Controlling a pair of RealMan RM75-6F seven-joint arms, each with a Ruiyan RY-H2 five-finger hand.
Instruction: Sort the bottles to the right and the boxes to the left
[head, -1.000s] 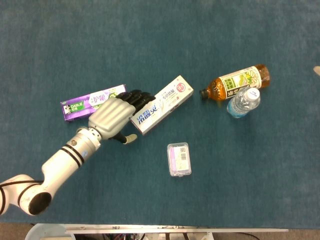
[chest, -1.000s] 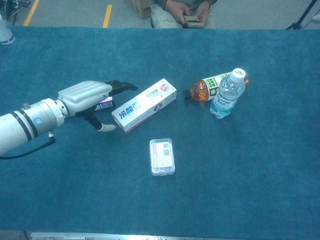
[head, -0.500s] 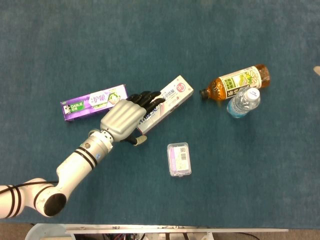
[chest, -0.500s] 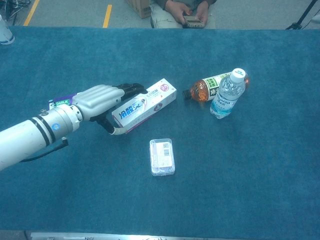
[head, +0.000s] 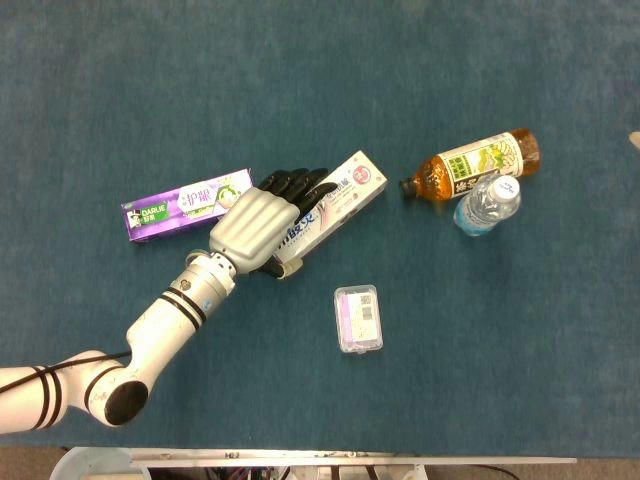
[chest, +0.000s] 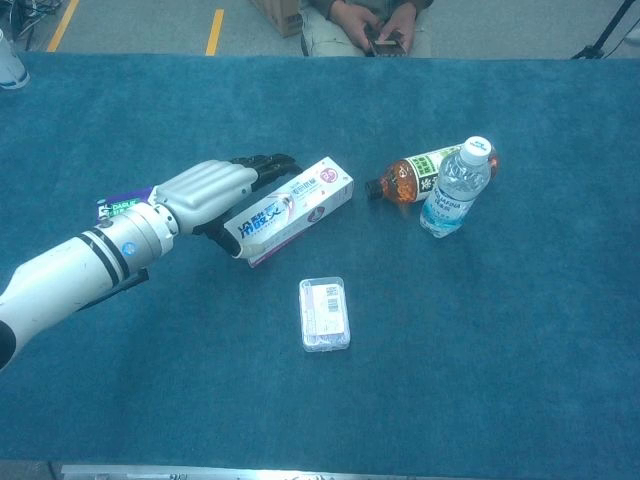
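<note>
A white toothpaste box (head: 350, 185) (chest: 305, 195) lies slanted mid-table. My left hand (head: 258, 220) (chest: 210, 190) covers its left end, dark fingers curled over the far edge and thumb against the near edge, gripping it on the table. Left of the hand lies a purple toothpaste box (head: 175, 205) (chest: 120, 207), partly hidden in the chest view. A small clear plastic box (head: 358, 318) (chest: 325, 313) sits nearer the front. At the right, a brown tea bottle (head: 475, 160) (chest: 405, 178) lies on its side beside an upright water bottle (head: 488, 203) (chest: 452, 195). No right hand shows.
Blue cloth covers the table (head: 500, 380). A seated person (chest: 365, 20) holding a phone is beyond the far edge in the chest view.
My left hand has moved right and forward from beside the purple box onto the white toothpaste box, and its fingers and thumb have closed around that box's left end. The box has not shifted.
</note>
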